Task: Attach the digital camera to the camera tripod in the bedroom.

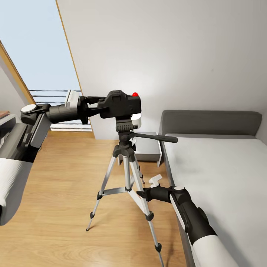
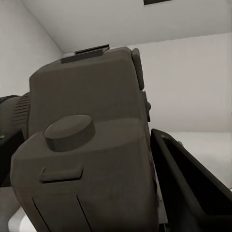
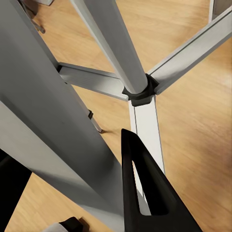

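Note:
The black digital camera (image 1: 120,104), with its red button (image 1: 135,94) on top, sits right on the dark pan head (image 1: 124,128) of the camera tripod (image 1: 128,174). My left gripper (image 1: 97,104) comes in from the left and is shut on the camera's side. In the left wrist view the camera body (image 2: 87,145) is very close, with one black finger (image 2: 186,188) beside it. Low down, my right gripper (image 1: 141,193) is shut on a silver tripod leg (image 3: 53,130), and a finger (image 3: 145,193) presses against that leg near the centre brace hub (image 3: 140,92).
A low grey bed (image 1: 218,163) with a white mattress stands right of the tripod, close to my right arm. A small grey nightstand (image 1: 148,150) is behind the tripod. The tripod's handle (image 1: 159,138) points toward the bed. Open wood floor (image 1: 63,185) lies to the left, by a tall window.

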Robot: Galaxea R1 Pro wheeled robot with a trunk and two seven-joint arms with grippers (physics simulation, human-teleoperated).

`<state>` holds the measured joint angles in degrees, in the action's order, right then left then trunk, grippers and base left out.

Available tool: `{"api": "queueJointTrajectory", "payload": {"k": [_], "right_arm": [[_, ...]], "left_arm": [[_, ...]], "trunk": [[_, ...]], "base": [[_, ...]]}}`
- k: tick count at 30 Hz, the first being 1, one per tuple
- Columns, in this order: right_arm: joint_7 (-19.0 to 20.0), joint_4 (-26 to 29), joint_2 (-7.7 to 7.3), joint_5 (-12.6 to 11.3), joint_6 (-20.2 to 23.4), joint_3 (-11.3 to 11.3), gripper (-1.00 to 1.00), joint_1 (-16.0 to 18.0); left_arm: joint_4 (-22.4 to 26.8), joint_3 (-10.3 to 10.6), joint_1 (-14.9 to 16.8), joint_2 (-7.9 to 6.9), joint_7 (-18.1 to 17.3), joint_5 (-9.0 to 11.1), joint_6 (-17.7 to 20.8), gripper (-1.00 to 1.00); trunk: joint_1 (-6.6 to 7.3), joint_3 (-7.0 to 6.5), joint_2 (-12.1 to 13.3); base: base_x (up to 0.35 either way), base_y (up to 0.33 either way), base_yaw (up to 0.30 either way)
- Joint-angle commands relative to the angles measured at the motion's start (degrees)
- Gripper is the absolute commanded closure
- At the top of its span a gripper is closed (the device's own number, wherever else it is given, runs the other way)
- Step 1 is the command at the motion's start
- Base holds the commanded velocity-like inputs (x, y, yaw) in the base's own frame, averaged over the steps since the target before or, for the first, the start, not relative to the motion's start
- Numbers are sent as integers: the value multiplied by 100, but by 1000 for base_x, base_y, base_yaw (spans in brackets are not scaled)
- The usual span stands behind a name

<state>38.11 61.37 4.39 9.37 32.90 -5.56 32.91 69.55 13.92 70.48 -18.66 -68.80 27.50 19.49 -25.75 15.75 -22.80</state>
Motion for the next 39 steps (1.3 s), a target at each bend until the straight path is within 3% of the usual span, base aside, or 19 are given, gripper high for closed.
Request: {"api": "queueJointTrajectory", "payload": {"k": [1,39], "right_arm": [[37,7,2,126,-31,11,100,5],[35,7,7,127,-29,5,100,5]], "left_arm": [[-2,15,8,-6,-5,52,43,-100],[6,-18,10,20,-5,164,78,-100]], "trunk": [[-3,11,-12],[-3,11,-12]], "base": [[0,0,0],[0,0,0]]}}
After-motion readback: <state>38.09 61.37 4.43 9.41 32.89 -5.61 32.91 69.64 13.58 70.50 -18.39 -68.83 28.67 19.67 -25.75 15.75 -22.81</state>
